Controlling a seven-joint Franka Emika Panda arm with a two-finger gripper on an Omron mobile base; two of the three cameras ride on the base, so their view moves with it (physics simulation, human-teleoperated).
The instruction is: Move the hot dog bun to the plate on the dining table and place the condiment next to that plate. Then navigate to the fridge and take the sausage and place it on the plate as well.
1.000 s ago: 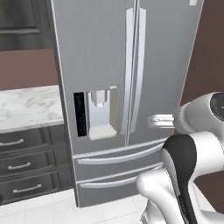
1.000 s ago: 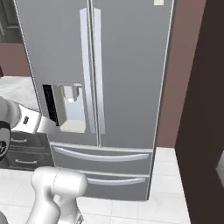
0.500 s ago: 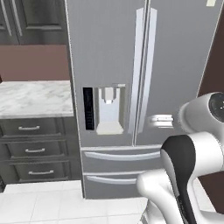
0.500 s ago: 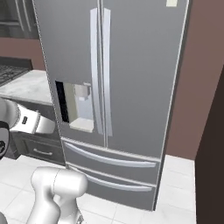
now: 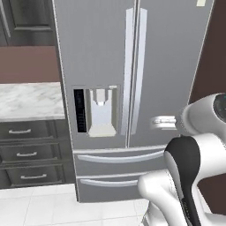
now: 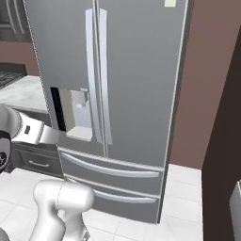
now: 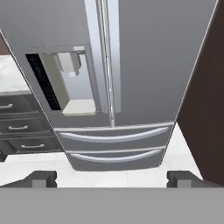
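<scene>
The fridge [image 5: 167, 66] [image 6: 141, 94] [image 7: 148, 65] stands straight ahead, tall and grey. Both doors are shut, with long vertical handles [image 5: 134, 66] meeting at the middle. A water dispenser panel [image 5: 101, 110] sits in the left door, and two drawers [image 5: 119, 156] lie below. My gripper [image 7: 112, 178] points at the lower half of the fridge from a distance. It is open, its two dark fingertips [image 7: 41, 177] far apart with nothing between them. The hot dog bun, plate, dining table, condiment and sausage are out of view.
A marble counter [image 5: 26, 99] over dark drawers [image 5: 26, 154] adjoins the fridge on the left. A brown wall [image 6: 207, 94] and a dark panel [image 6: 230, 117] close off the right. White tiled floor [image 6: 188, 221] lies in front of the fridge.
The whole picture has swung as the base moved; the fridge now shows at a slightly different angle. Its doors stay shut and my gripper stays open.
</scene>
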